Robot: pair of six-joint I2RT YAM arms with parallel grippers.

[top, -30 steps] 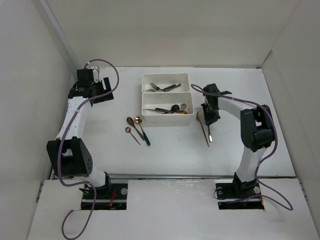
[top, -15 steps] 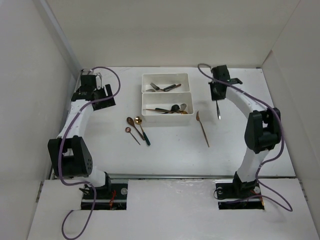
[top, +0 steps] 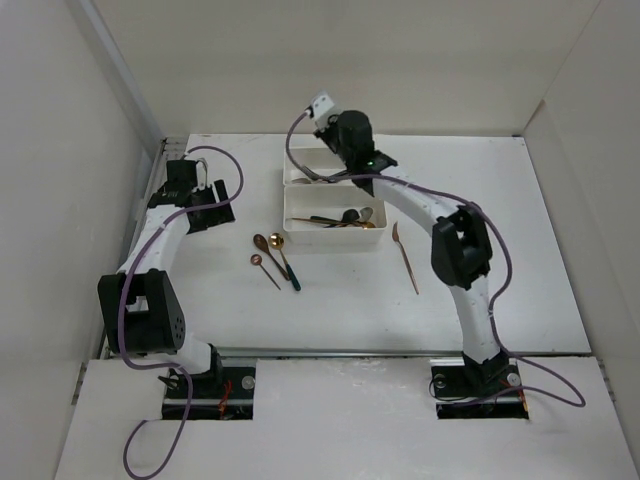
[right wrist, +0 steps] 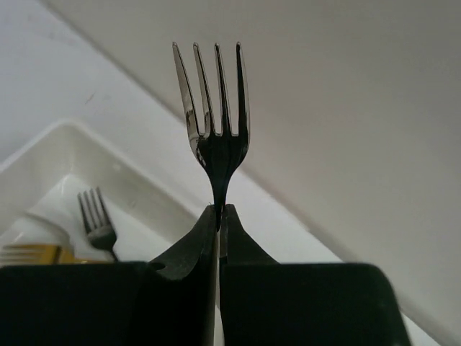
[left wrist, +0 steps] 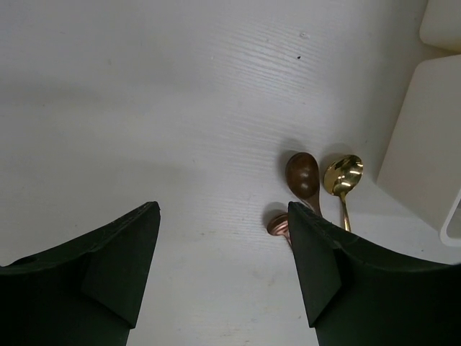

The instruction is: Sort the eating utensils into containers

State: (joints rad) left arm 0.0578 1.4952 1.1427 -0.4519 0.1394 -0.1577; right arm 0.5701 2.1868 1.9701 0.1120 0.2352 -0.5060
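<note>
One fork (right wrist: 216, 148) between right pincer (right wrist: 219, 213) tips

The fork (right wrist: 216, 137) has its handle hidden between the right gripper's (right wrist: 218, 213) fingers (right wrist: 184, 252), a gold utensil (right wrist: 25, 254) is cut off at 8 o'clock there, and the brown spoon (left wrist: 303, 174), gold spoon (left wrist: 343, 173) and small copper spoon (left wrist: 278, 225) lose their handles behind the left gripper's (left wrist: 222, 209) finger (left wrist: 346, 281) at 4 o'clock.

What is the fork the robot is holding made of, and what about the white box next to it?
The fork in the right gripper looks like polished metal with a dark, shiny finish: its thin tines catch bright glints. The white tray looks like smooth plastic, plain and matte with soft rounded corners, though that is a guess from its look.
</note>
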